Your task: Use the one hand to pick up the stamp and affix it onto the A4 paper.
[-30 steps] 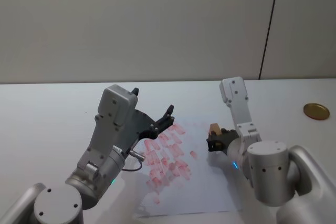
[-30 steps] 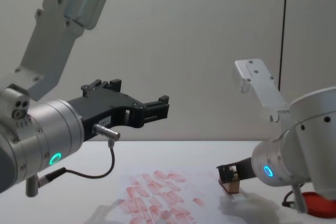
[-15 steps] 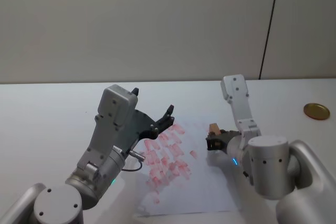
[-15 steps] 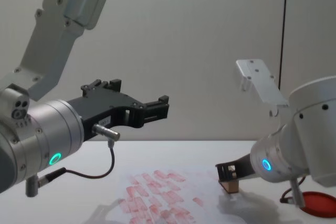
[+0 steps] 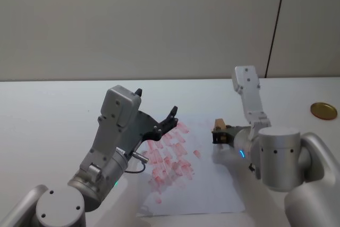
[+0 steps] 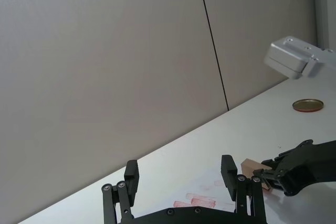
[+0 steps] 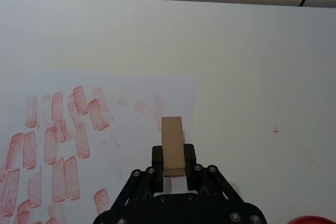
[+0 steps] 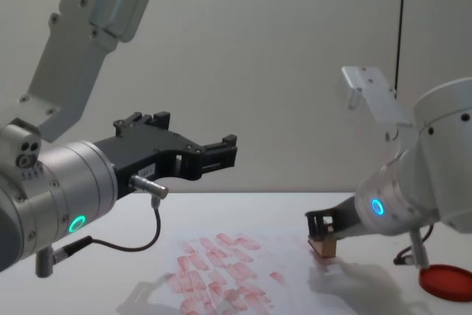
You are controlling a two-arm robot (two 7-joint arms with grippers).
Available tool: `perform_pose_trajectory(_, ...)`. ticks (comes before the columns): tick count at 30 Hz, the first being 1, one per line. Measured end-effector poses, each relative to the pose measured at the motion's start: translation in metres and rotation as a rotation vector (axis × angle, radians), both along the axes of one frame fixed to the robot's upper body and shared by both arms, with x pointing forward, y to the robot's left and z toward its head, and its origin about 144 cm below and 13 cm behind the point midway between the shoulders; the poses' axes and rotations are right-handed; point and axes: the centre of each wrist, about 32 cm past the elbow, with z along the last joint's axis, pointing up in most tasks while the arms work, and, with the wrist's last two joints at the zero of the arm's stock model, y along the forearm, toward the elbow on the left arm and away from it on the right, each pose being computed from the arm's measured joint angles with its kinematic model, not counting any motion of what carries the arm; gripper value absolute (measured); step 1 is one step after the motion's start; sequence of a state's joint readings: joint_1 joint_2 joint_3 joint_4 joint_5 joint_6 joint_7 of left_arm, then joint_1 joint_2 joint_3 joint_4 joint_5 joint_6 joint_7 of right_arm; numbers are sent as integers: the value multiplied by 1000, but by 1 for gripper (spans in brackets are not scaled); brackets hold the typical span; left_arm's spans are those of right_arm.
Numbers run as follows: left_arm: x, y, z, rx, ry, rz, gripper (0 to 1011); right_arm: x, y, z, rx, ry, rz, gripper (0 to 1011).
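The stamp (image 7: 172,142), a small light-brown wooden block, is clamped in my right gripper (image 7: 173,157), which is shut on it. In the head view the stamp (image 5: 218,125) is over the far right corner of the A4 paper (image 5: 207,184), a white sheet with many pinkish-red prints. From the chest view the stamp (image 8: 321,245) hangs low at the paper (image 8: 284,260); I cannot tell whether it touches. My left gripper (image 6: 180,167) is open and empty, held in the air above the paper's left side (image 5: 156,102).
A flat red ink pad (image 8: 446,282) lies on the white table to the right of the paper. A round gold lid (image 5: 324,111) sits at the far right of the table. The wall stands behind the table.
My right gripper has carried the stamp a little forward and slightly up, and its forearm has swung right. The left arm has not moved.
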State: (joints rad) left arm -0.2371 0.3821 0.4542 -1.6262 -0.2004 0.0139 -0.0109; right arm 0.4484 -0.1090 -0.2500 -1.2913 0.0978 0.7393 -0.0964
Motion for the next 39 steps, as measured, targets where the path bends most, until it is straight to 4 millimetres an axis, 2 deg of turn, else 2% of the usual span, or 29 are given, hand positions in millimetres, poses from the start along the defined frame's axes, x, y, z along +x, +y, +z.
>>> perform_pose_trajectory(19,0,0,0,0,0,0,993,0,-7,16,58,-33,-33,223)
perform_pose_trajectory(25,0,0,0,0,0,0,993,-7,-13,26,67,-88,-44,223)
perform_pose_trajectory(32,0,0,0,0,0,0,993,-22,-31,34,77,-124,-82,223)
perform_pose_trajectory(39,0,0,0,0,0,0,993,-38,-49,32,82,-118,-118,223)
